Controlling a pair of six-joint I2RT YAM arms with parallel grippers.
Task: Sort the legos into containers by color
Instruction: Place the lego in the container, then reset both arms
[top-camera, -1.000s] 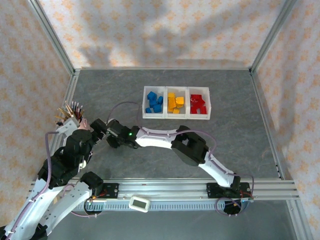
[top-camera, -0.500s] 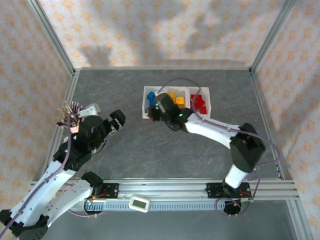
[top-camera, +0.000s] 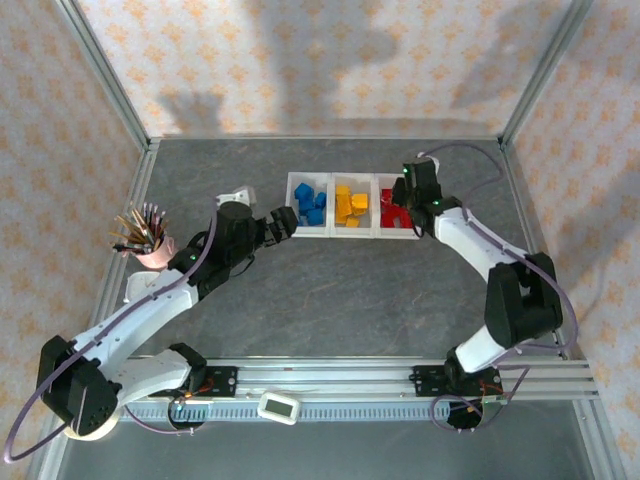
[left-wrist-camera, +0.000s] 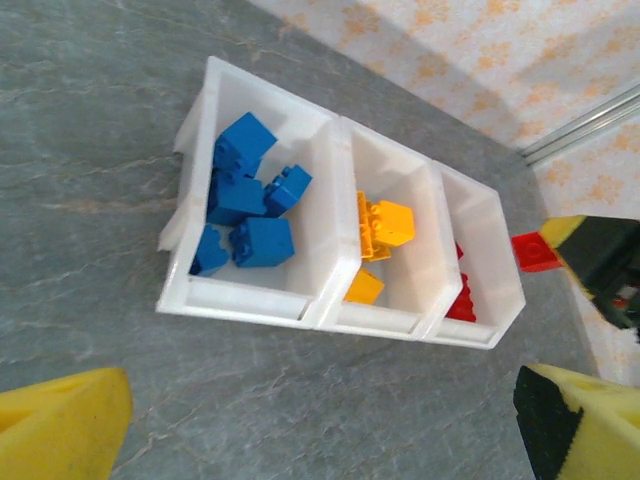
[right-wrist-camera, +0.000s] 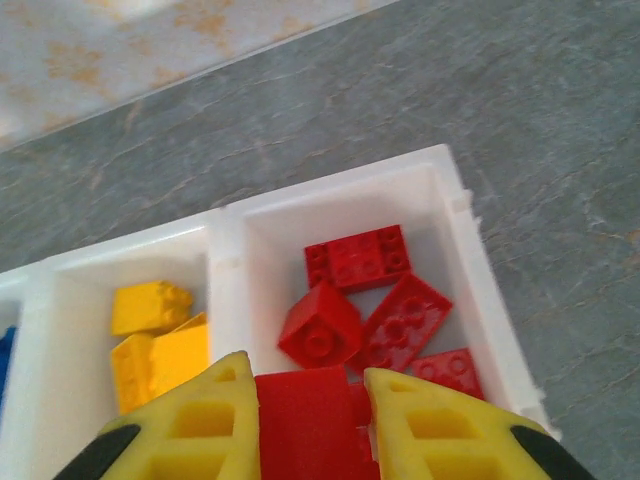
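Observation:
The three joined white containers (top-camera: 352, 230) sit at mid-table: blue legos (top-camera: 310, 203) in the left bin, yellow ones (top-camera: 349, 205) in the middle, red ones (top-camera: 393, 218) in the right. My right gripper (top-camera: 403, 205) hovers over the red bin, shut on a red brick (right-wrist-camera: 312, 422) above the loose red bricks (right-wrist-camera: 365, 300). The left wrist view also shows that held red brick (left-wrist-camera: 535, 252). My left gripper (top-camera: 284, 222) is open and holds nothing, just left of the blue bin; its yellow fingers (left-wrist-camera: 62, 420) frame bare table in front of the containers (left-wrist-camera: 262, 298).
A pink cup of pencils (top-camera: 148, 245) stands at the table's left edge. Metal frame posts and patterned walls enclose the grey table (top-camera: 330, 300). Bare surface lies in front of and to the right of the bins.
My right arm swung from the left side of the table across to above the red bin. My left arm stretched from the pencil cup toward the blue bin.

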